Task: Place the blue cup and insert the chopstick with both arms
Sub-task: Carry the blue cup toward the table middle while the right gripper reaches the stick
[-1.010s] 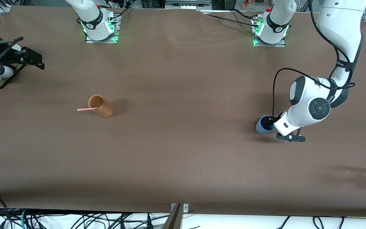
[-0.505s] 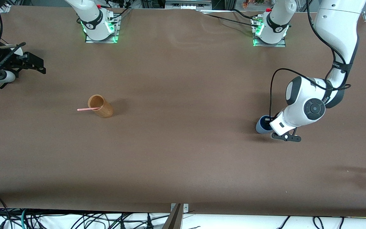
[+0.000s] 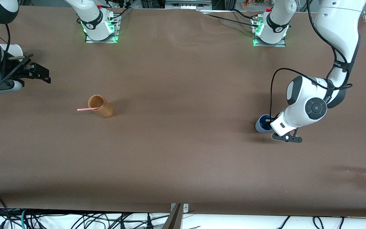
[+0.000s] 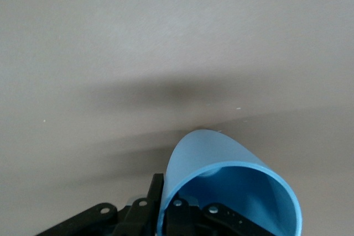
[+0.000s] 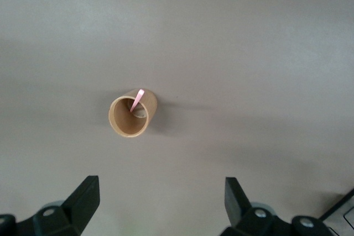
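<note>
- Our right gripper (image 3: pixel 44 73) is hovering over the table's edge at the right arm's end, fingers spread wide and empty.
- The chopstick (image 3: pixel 87 109) is leaning in the brown holder (image 3: pixel 101 106) — we are lining up on the pink tip poking out.
- Our left gripper (image 3: pixel 269 122) is pinching the blue cup (image 3: pixel 262 124) by its rim, one finger inside; we are keeping it level.

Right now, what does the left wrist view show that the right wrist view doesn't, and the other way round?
Only the left wrist view shows the blue cup, with one of the left gripper's fingers inside its rim. Only the right wrist view shows the brown holder with the chopstick leaning in it, and the right gripper open above. Both show the bare brown table.
</note>
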Controlling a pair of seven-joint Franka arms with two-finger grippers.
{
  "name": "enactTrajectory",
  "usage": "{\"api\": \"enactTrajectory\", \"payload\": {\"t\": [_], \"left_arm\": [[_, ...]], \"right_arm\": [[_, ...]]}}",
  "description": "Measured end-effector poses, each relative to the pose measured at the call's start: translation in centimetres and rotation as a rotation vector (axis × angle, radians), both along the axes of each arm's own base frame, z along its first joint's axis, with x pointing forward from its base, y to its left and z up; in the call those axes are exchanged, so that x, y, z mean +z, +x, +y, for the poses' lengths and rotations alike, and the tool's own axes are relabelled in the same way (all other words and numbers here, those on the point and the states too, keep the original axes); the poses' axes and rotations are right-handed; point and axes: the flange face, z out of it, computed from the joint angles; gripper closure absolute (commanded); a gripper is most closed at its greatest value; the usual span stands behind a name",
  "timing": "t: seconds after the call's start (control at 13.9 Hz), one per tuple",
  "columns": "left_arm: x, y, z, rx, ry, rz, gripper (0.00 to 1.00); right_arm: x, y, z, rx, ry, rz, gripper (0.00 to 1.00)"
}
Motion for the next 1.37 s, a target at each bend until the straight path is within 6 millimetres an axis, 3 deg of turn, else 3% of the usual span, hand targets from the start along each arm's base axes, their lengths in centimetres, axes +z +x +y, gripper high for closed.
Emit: {"api": "enactTrajectory", "payload": {"t": [0.14, 0.29, 0.72, 0.87, 1.01, 1.37], "left_arm": [[2.7, 0.5, -3.0, 0.015, -0.012, 0.005, 1.0], [5.0, 0.0, -7.9, 0.073, -0.033, 0.0, 1.0], [6.2, -5.8, -24.2, 0.228, -0.028, 0.011, 1.0], [5.5, -7.9, -28.6, 0.271, -0.018, 0.022, 1.0], [3.7, -9.9, -31.8, 0.305, -0.001, 0.045, 1.0], [-0.8, -12.4, -36.7, 0.347, -0.009, 0.063, 1.0]], "right_arm": [[-1.2, 0.2, 0.0, 0.0, 0.0, -0.012, 0.0], [-2.3, 0.5, 0.0, -0.001, 0.001, -0.022, 0.0], [-7.1, 3.3, 0.2, 0.001, 0.003, -0.045, 0.0], [-8.7, 4.2, 0.6, 0.003, 0.004, -0.057, 0.0], [-10.6, 5.1, 1.6, 0.006, 0.007, -0.07, 0.0], [-14.5, 6.6, 4.6, 0.007, 0.011, -0.083, 0.03]]}}
